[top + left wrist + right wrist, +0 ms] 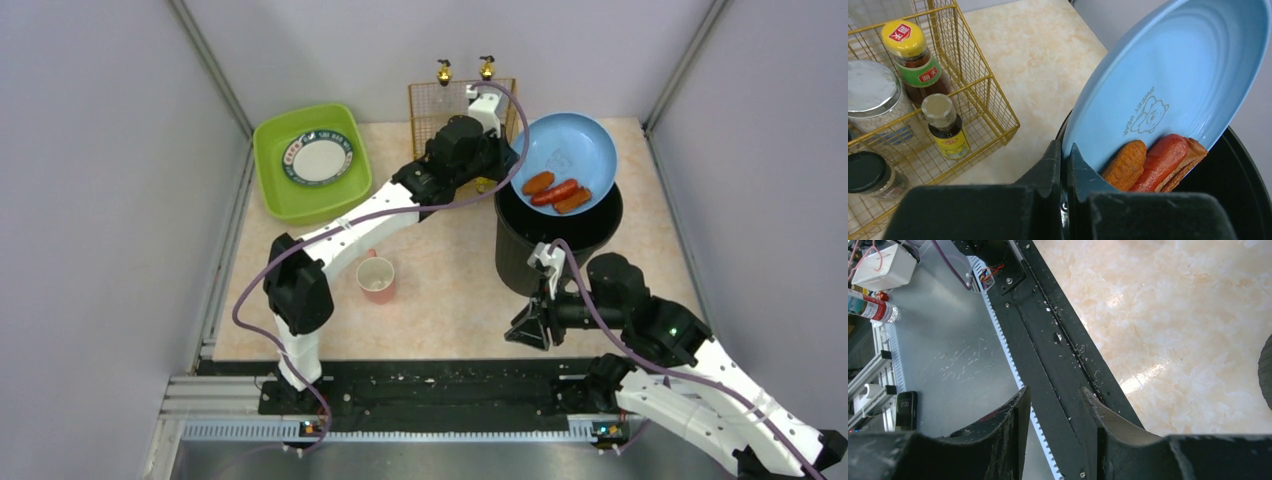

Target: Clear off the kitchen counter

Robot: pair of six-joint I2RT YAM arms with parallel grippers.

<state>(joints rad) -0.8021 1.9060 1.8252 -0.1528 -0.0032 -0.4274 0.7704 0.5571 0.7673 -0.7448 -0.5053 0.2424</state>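
Kitchen counter [450,300], pale and marbled, is seen in top view running from the black rail [440,385] at the near edge to the back wall. At far L a green tub [268,170] is set on it w/ a white dish [318,157] inside. The dish rim is printed, but the print can't be read. Near ctr a pink cup [377,279] is stood upright, apart from the rest. A yellow wire basket [425,105] is placed at the back.

Labels are given by L wrist view only. In the basket, a dark sauce bottle [918,75] w/ yellow cap is marked by a red tag w/ Chinese characters, repeated on its green band. A smaller bottle [948,132] carries a yellow label too small to read. A white-lidded jar [873,95] and a black-lidded jar [868,172] are also seen there. The blue plate [1188,65] is printed "SWEET BEAR" beside a bear outline. Its rim is pinched by the L gripper [1064,155], jaws clamped tight on it. The plate is held tilted over the black bin [1243,180]. Three food pieces [1160,162] (one crumbed orange, one red sausage, one brown) are gathered at its low edge.

Off-table items are shown by R wrist view alone: a phone [907,410] reading "17:20", a red-capped bottle [868,307], a white box [885,265]. R gripper [1054,400] is held partly spread w/ nothing btwn the fingers, over the counter.
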